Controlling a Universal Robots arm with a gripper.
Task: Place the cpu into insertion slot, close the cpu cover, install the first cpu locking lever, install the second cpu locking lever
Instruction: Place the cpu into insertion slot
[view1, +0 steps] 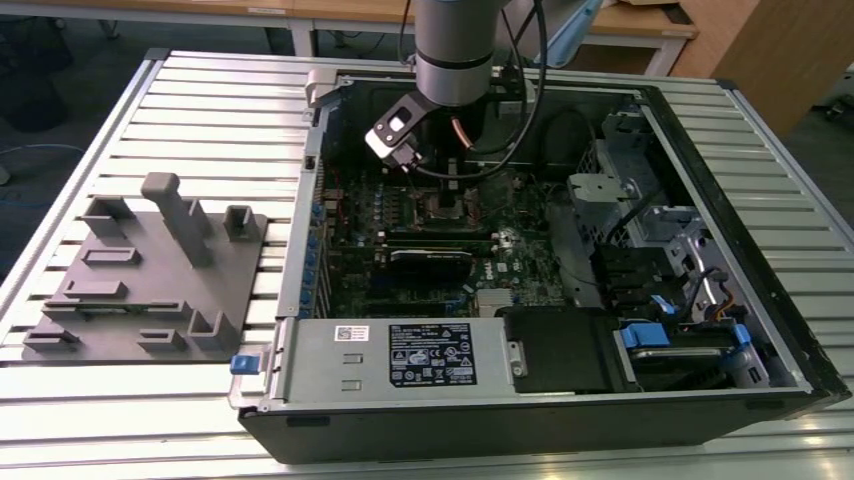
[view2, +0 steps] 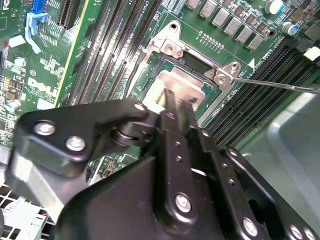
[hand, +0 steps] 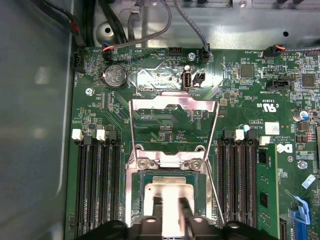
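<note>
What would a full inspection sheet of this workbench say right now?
surface: slatted metal table carrying an open computer case.
job's things: cpu lies within the insertion slot; cpu cover swung open, away from the slot.
clutter: grey fixture plate with upright pegs, on the exterior view's left of the case.
end effector: directly over the cpu; contact cannot be told.
cables: black cables hang beside the arm; grey wires run past the circuit board.
surroundings: wooden desks behind the table.
</note>
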